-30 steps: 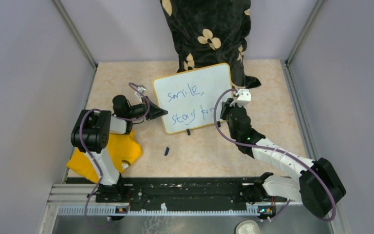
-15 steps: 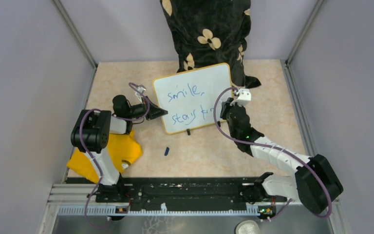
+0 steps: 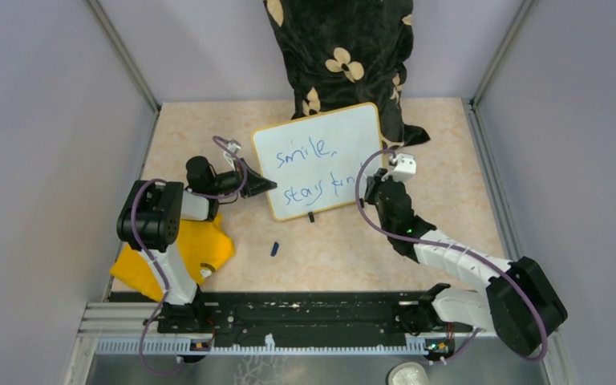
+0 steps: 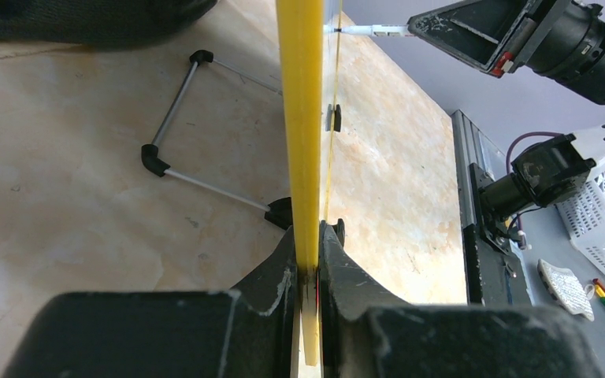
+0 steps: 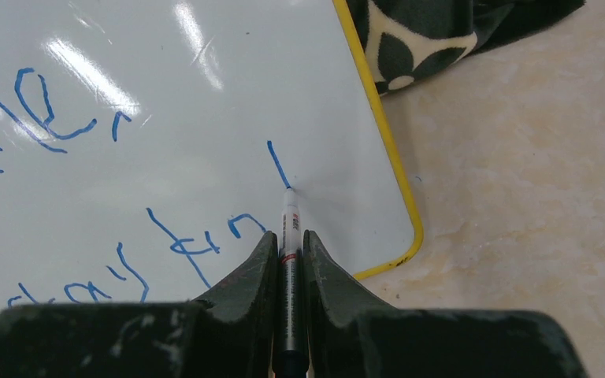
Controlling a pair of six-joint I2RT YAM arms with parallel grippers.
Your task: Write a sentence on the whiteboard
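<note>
My left pincer (image 4: 309, 240) is clamped on the whiteboard (image 3: 321, 156) at its left edge. Wrist cam shows the yellow rim pinched btwn both fingers, board seen edge-on. The whiteboard stands propped up mid-table, face toward me, feet on the table (image 3: 449, 168), top edge by the dark floral cloth (image 3: 341, 56) at the back. Behind it, a wire stand (image 4: 175, 118) w/ black joints rests on the tabletop.

My right pincer (image 5: 289, 236) is closed on a marker (image 5: 289, 220), barrel squeezed btwn the fingers. The tip touches the board at the lower end of a short blue stroke, near the right rim. The sentence (image 3: 309, 170) runs in 2 lines, blue ink: "smile," on top, "stay kin" below, then that lone stroke just right of the "n".

Yellow cloth (image 3: 178, 255) lies under my left arm, near-left of the table, apart from the board. A small dark blue piece (image 3: 274, 249) lies in front of the board, touching nothing.
</note>
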